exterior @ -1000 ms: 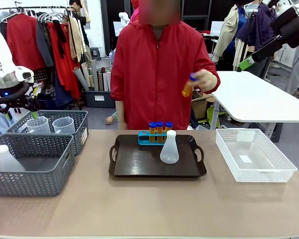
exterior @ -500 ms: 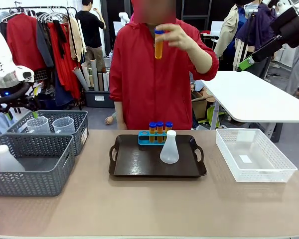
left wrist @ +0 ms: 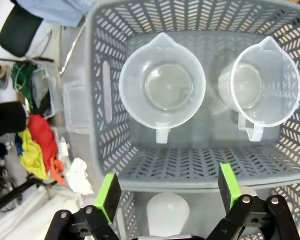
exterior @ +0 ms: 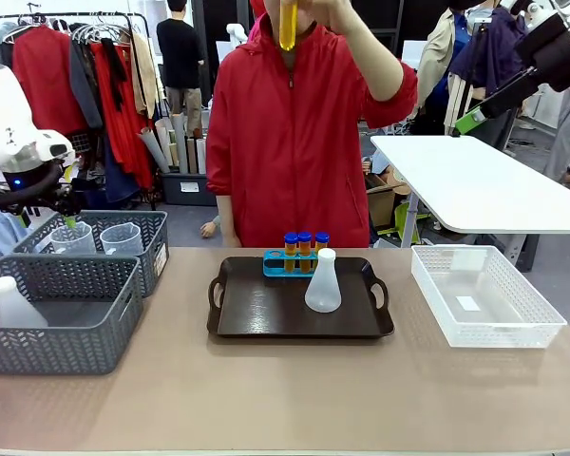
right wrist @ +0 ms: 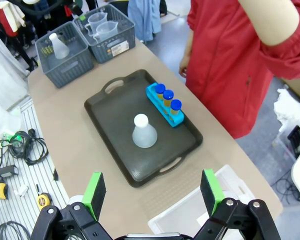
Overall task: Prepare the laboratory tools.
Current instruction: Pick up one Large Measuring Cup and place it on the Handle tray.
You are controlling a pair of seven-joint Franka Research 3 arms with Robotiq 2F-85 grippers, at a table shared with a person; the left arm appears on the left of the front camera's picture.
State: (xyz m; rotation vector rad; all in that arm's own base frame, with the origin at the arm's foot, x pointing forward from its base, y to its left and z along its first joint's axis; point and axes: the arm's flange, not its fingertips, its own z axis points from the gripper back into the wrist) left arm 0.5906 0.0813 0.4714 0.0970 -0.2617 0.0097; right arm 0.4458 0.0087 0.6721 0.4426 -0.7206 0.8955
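- Left pincer, wide apart, hangs over two clear handled beakers in the grey mesh basket left of the dark rectangular tray; coming down off-centre could easily clip a rim.
- Right pincer, apart too, high up, off to the right of that tray.

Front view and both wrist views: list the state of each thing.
Blue rack: upright on tray, three tubes in, one hole empty.
Fourth tube: held high in person's hand.
Tray flask: upright.
Two beakers: upright, empty, in basket.
Left claw: open, over the beakers.
Right claw: open, holding nothing.
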